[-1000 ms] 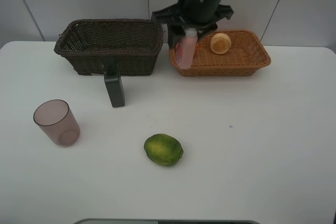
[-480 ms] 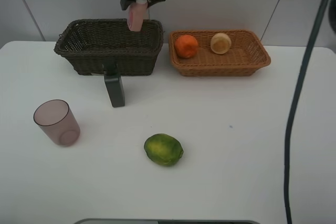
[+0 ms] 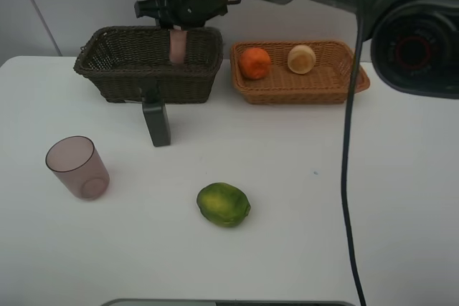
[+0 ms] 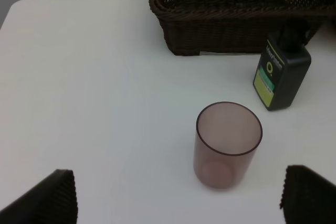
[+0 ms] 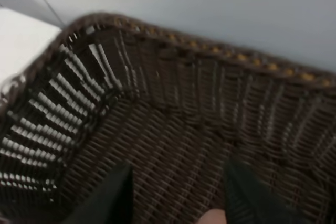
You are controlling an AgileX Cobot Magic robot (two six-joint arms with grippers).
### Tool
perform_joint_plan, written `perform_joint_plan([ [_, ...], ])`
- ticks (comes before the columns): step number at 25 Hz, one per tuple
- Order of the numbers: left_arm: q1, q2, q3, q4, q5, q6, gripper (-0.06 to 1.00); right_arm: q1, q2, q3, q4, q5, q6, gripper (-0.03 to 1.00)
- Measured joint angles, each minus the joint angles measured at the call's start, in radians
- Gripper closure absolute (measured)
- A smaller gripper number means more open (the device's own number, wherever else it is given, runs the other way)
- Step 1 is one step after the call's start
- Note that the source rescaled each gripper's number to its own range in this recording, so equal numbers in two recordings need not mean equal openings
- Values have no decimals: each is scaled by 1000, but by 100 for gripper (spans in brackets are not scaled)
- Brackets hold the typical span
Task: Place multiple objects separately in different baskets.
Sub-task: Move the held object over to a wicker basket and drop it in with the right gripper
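Light even and diffuse from overhead, white table [image 3: 358,198] bright. Soft faint shadows under lime [image 3: 224,204] and cup [image 3: 77,168]. Exterior and left wrist views sharp. Right wrist view blurred, probably motion: dark basket [image 5: 173,145] weave and pink bottle [image 5: 212,217] smeared. Near arm [image 3: 416,48] defocused.

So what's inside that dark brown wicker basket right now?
A pink bottle held by the right gripper dips inside the dark brown wicker basket. The right wrist view shows woven floor and a sliver of the bottle; the near wall hides the bottle's base.
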Motion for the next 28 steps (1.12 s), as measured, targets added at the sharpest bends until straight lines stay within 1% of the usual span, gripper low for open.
perform_joint_plan([
  [7, 0, 0, 0, 0, 0, 0, -5, 0, 44, 0, 0, -18, -8, 97],
  [10, 0, 0, 0, 0, 0, 0, -5, 0, 44, 0, 0, -40, -12, 97],
  [25, 0, 0, 0, 0, 0, 0, -5, 0, 78, 0, 0, -63, -14, 97],
  [26, 0, 0, 0, 0, 0, 0, -5, 0, 78, 0, 0, -63, -14, 95],
  [27, 0, 0, 0, 0, 0, 0, -5, 0, 78, 0, 0, -65, -14, 88],
  [28, 0, 0, 0, 0, 0, 0, -5, 0, 78, 0, 0, -66, -14, 79],
])
